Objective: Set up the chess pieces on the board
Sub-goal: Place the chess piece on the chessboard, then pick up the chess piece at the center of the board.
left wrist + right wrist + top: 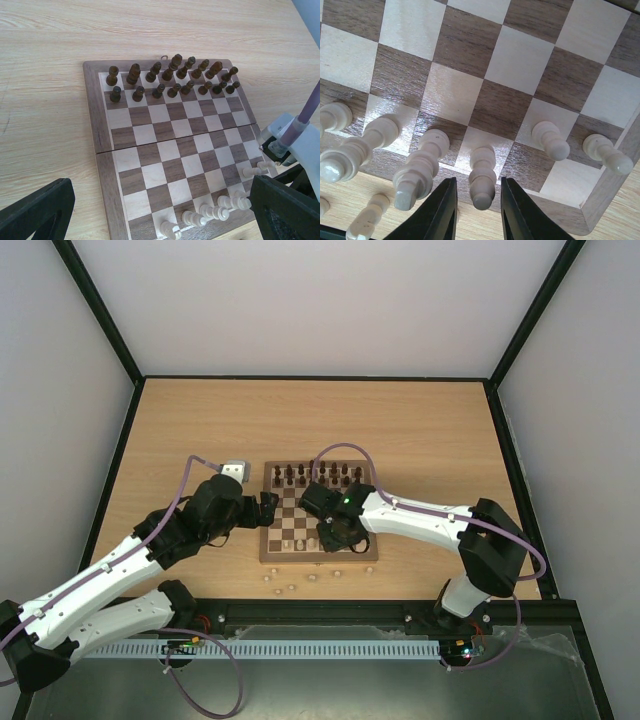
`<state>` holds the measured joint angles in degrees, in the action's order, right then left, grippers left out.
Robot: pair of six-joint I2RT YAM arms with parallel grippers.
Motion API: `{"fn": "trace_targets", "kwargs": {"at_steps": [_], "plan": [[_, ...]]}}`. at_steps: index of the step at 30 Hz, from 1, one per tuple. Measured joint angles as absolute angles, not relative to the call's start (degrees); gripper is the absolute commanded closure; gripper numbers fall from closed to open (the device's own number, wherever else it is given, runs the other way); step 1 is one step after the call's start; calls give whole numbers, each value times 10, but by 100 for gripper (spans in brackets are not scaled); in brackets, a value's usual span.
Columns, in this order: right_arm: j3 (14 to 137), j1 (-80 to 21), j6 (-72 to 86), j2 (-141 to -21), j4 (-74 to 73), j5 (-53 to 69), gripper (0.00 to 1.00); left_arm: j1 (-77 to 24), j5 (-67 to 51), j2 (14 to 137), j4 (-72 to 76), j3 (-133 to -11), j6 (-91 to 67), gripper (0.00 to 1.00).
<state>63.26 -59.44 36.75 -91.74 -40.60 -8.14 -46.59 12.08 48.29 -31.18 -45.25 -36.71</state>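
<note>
Chess pieces [173, 91] on the board [165, 170]: filling the pale rows.
Right end effector [478, 182] apart, astride one upright pale piece [482, 162], seemingly not touching; left end effector [160, 186] wide apart, holding nothing. Dark ranks [174, 62] complete farther ahead; loose pale pieces [291, 588] behind on the table [50, 60]. Next, probably: rise straight, sparing close neighbours.

**Dark rows set, pale side partly filled**

The board [170, 150] is seen lying flat on the desk [420, 430]. Dark pieces [172, 91] are lined upright in two far rows. Pale pieces [240, 202] are stood along the near edge, and loose pale pieces [291, 588] are scattered just off it.
</note>
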Motion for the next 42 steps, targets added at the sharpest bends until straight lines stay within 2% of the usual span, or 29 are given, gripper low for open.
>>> {"fn": "trace_targets", "kwargs": {"at_steps": [7,13,16,21,30,39,42], "plan": [[633,-596,367,-913,-408,-90,64,-466,121,483,-312,-453,-367,1],[633,-585,377,-853,-422,-121,59,-466,120,483,-312,-453,-367,1],[631,-549,379,-810,-422,-125,55,-466,120,482,-312,-453,-367,1],[607,-428,366,-748,-421,-129,52,-466,118,480,-311,-453,-366,1],[538,-250,311,-793,-377,-93,55,-466,105,481,-309,-453,-362,1],[522,-231,289,-845,-357,-70,57,-466,95,484,-307,-453,-356,1],[522,-227,284,-871,-347,-64,61,-464,92,484,-305,-453,-353,1]]}}
